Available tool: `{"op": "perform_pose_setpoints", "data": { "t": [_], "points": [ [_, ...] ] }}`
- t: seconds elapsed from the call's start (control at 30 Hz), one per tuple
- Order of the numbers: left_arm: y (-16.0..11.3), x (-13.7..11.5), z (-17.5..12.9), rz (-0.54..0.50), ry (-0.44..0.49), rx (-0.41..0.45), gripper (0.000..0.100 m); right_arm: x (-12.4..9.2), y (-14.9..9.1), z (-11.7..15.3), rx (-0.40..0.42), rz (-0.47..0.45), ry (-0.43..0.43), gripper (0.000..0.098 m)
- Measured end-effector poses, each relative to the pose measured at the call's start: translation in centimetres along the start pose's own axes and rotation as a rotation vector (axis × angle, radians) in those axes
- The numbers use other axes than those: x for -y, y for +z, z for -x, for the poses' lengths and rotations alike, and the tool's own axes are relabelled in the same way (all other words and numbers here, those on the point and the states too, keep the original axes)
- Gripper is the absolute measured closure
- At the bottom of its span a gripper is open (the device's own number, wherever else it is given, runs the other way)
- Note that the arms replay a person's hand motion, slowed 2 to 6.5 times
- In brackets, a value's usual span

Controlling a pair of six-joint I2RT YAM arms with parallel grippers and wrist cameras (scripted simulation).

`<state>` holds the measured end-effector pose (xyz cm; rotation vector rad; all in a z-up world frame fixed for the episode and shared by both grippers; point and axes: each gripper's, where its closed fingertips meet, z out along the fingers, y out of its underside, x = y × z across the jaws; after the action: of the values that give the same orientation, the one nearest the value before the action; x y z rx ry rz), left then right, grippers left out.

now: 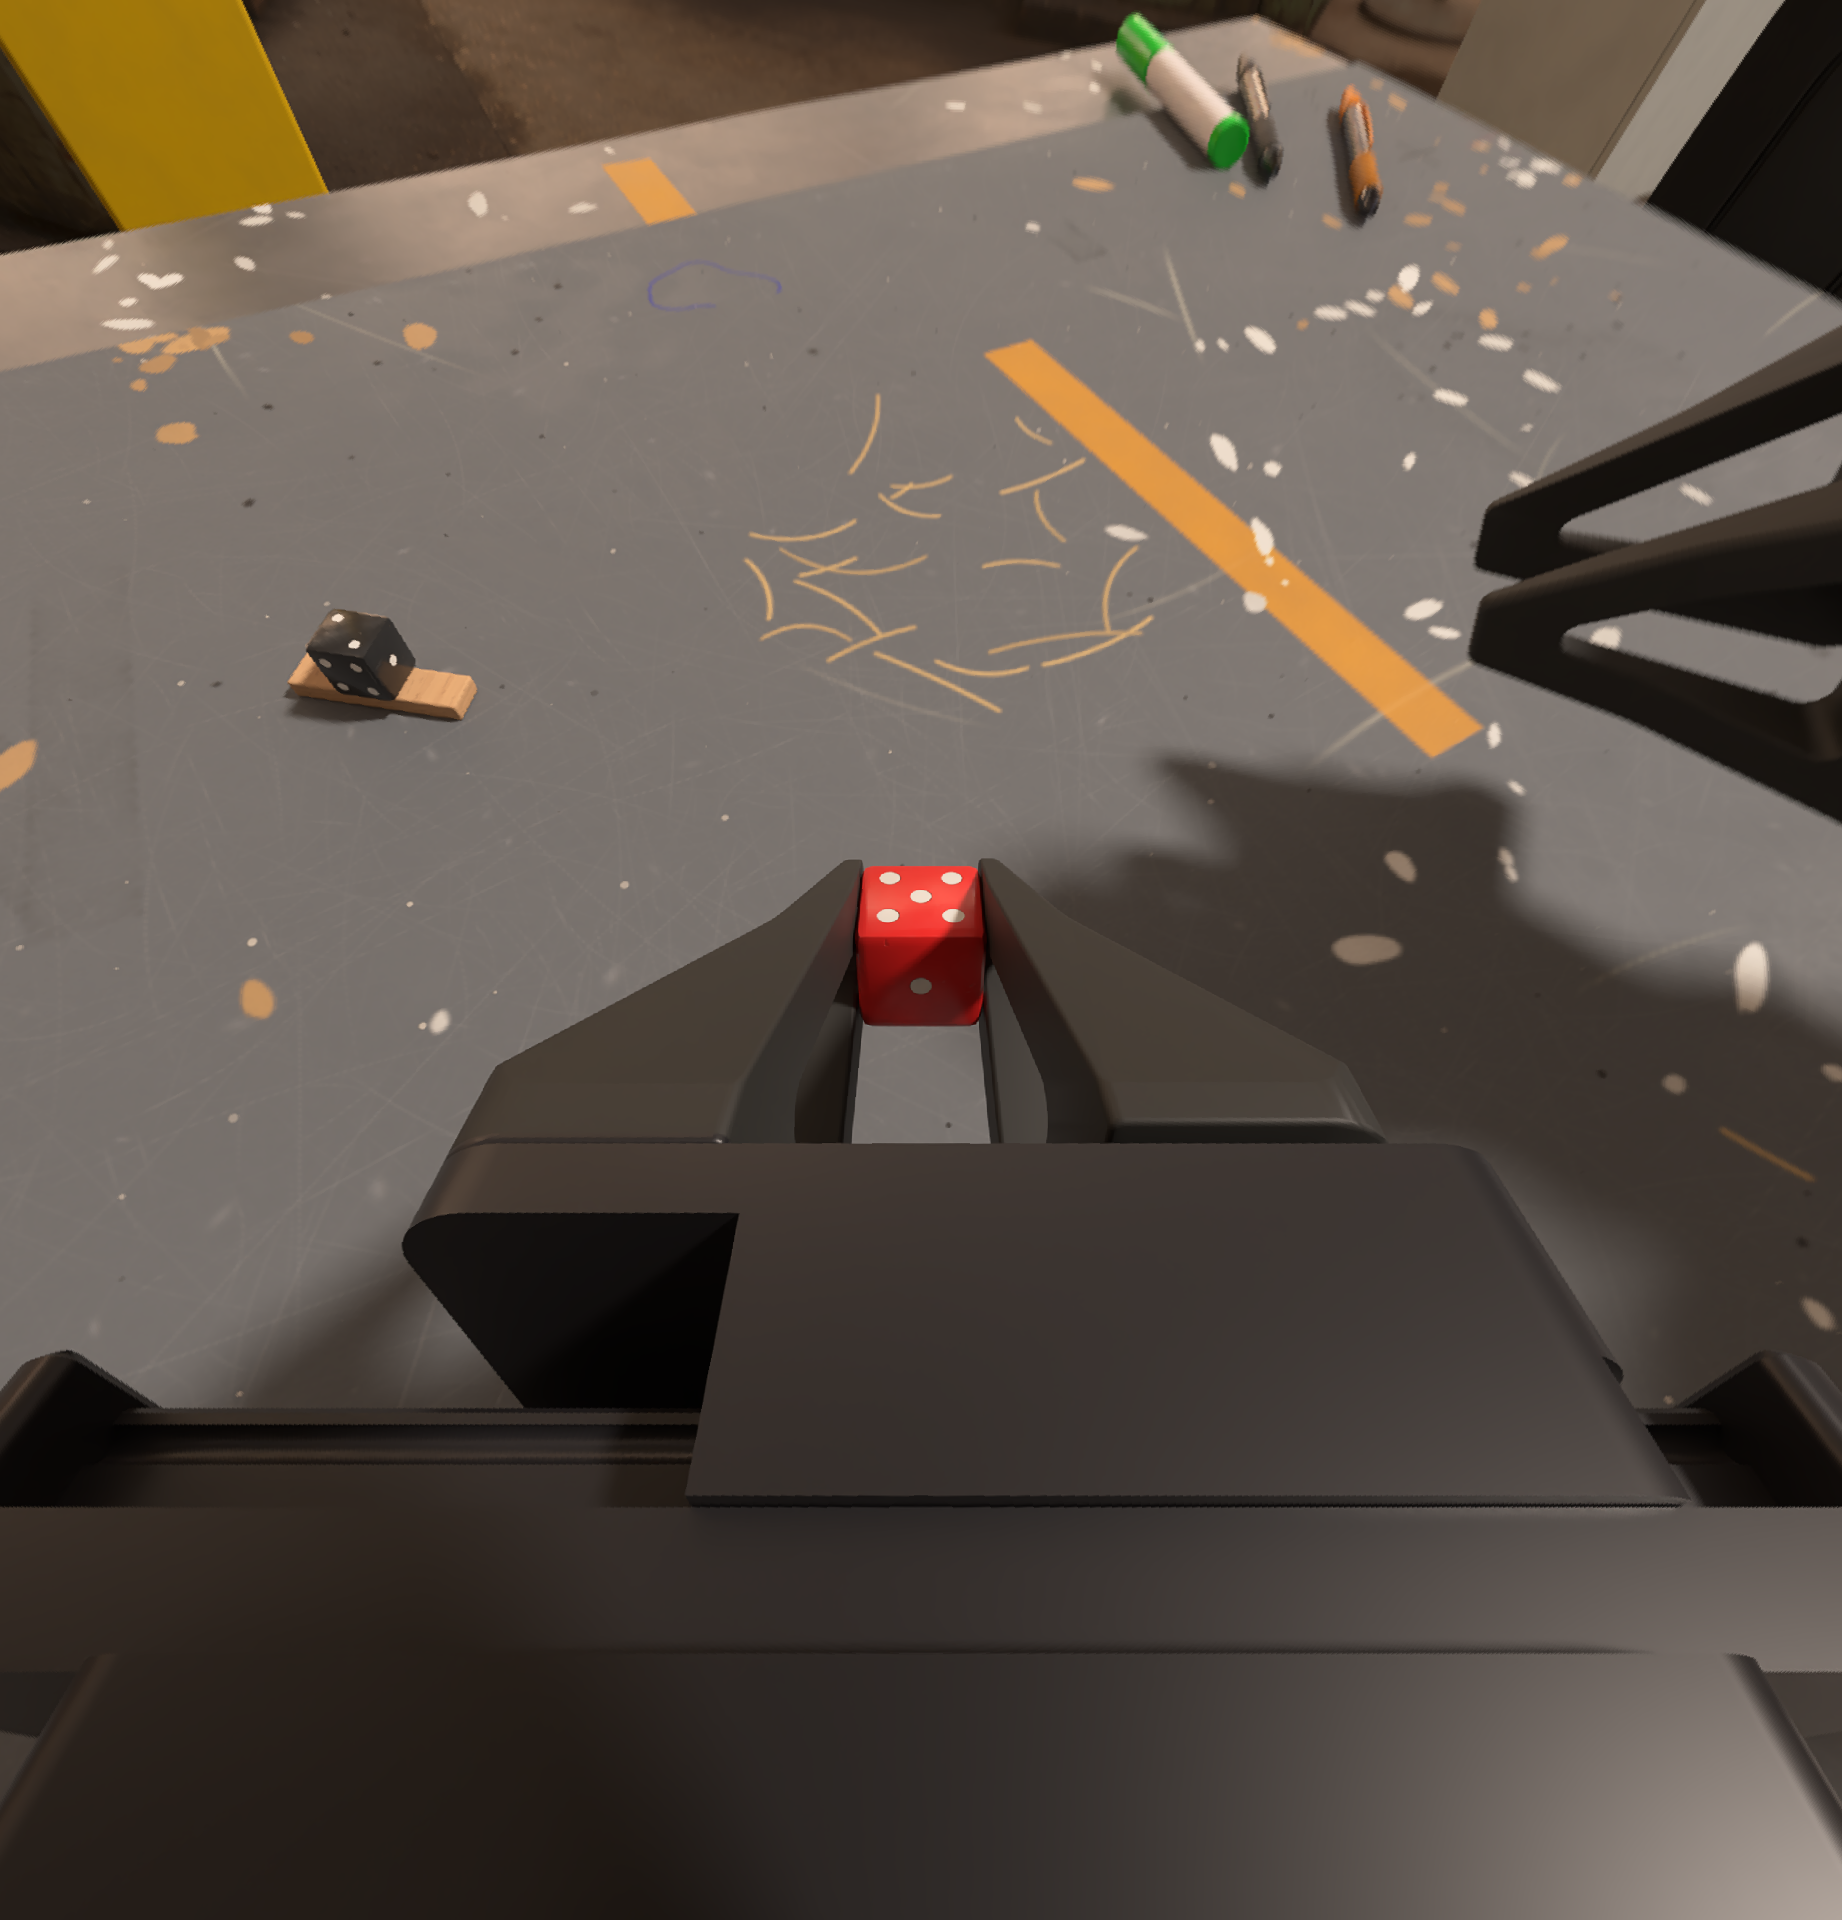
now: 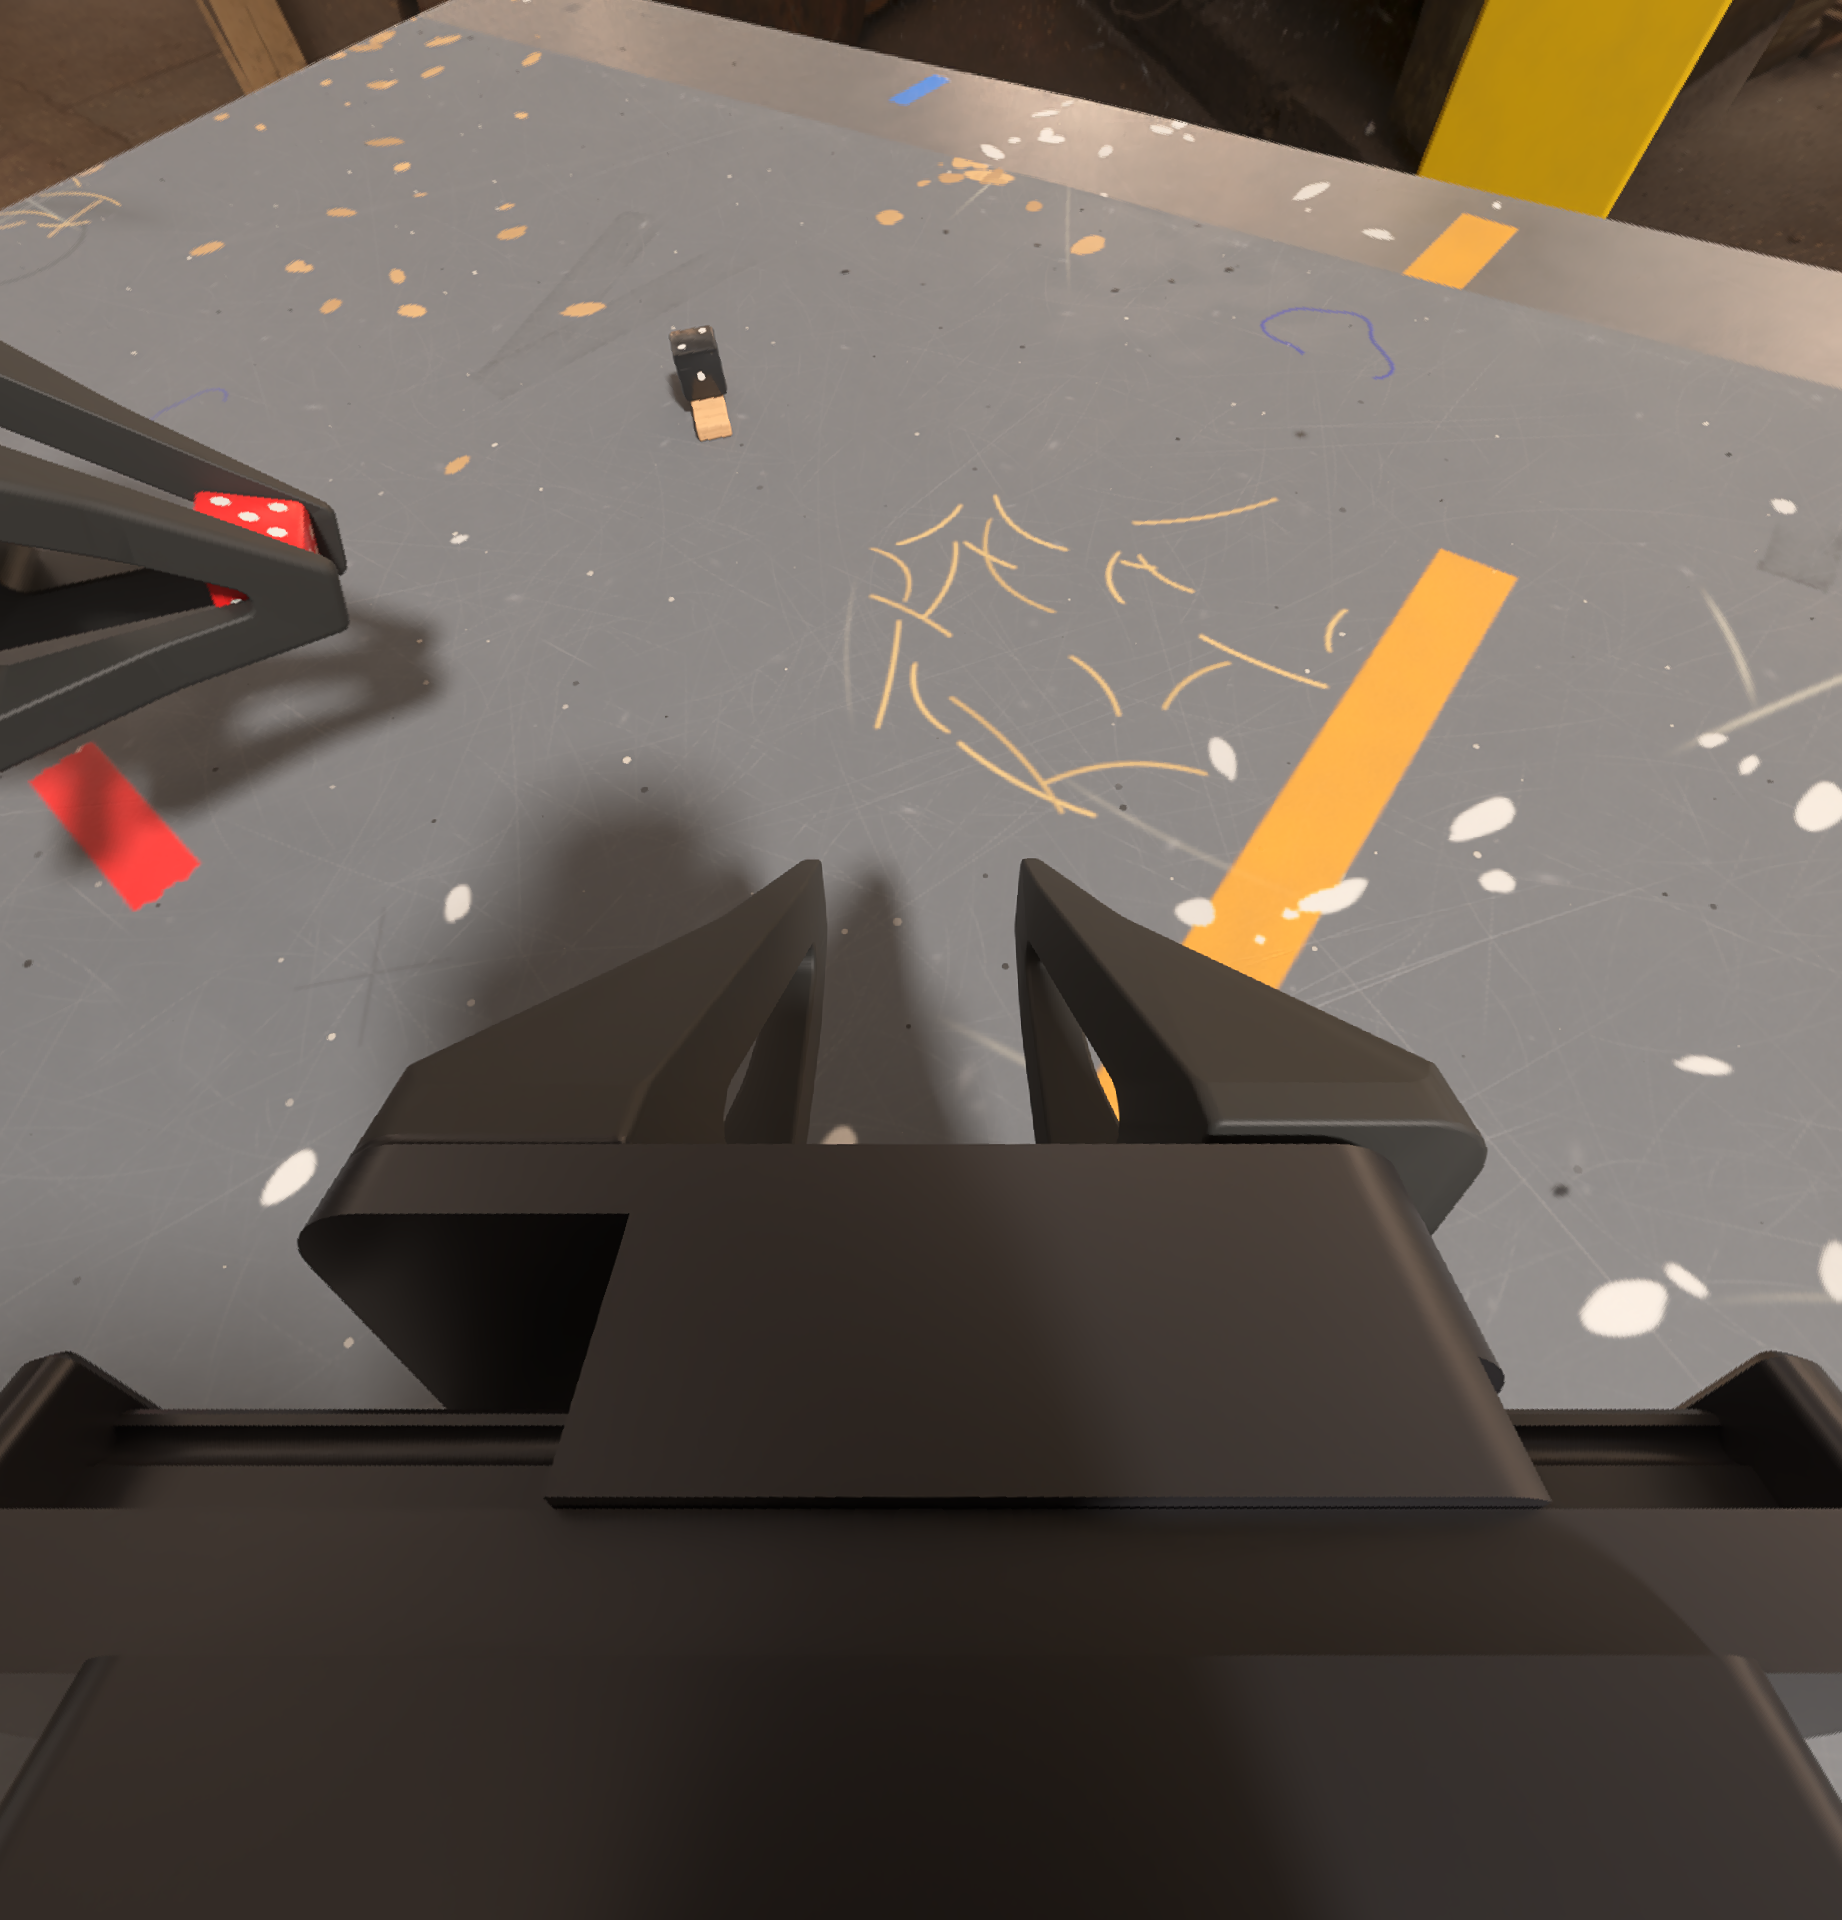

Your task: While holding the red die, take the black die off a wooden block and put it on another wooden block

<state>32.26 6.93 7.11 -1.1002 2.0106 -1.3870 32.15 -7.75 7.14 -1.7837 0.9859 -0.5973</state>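
Left wrist view: left claw pinched tight on the red die, held clear above the grey table. Black die far ahead and off to the left, sitting on one end of a flat wooden block whose long axis runs left to right. Right claw entering from the right edge.

Right wrist view: right claw parted to a moderate gap, holding and touching nothing. Black die well ahead and slightly left, wooden block pointing lengthwise toward the camera. Probably a long forward reach for this free arm. No second block in sight.
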Motion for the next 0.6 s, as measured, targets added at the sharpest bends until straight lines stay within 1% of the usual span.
{"op": "perform_pose_setpoints", "data": {
  "t": [0.1,0.2,0.4,0.6],
  "points": [
    [0.3,-0.3,0.4,0.041,0.027,0.005,0.082,0.0,0.0,-0.1,0.002,0.001,0.002,0.0673],
    [0.6,-0.4,0.8,0.069,0.027,-0.001,0.082,0.2,-0.1,-0.2,0.002,-0.003,0.001,0.0680],
    [0.7,0.0,1.3,0.073,-0.012,-0.031,0.082,0.3,-0.3,-0.4,0.002,-0.010,-0.002,0.0691],
    [0.7,0.1,1.9,0.079,0.002,-0.012,0.082,0.4,-0.4,-0.6,0.005,-0.013,-0.008,0.0696]
  ]
}}
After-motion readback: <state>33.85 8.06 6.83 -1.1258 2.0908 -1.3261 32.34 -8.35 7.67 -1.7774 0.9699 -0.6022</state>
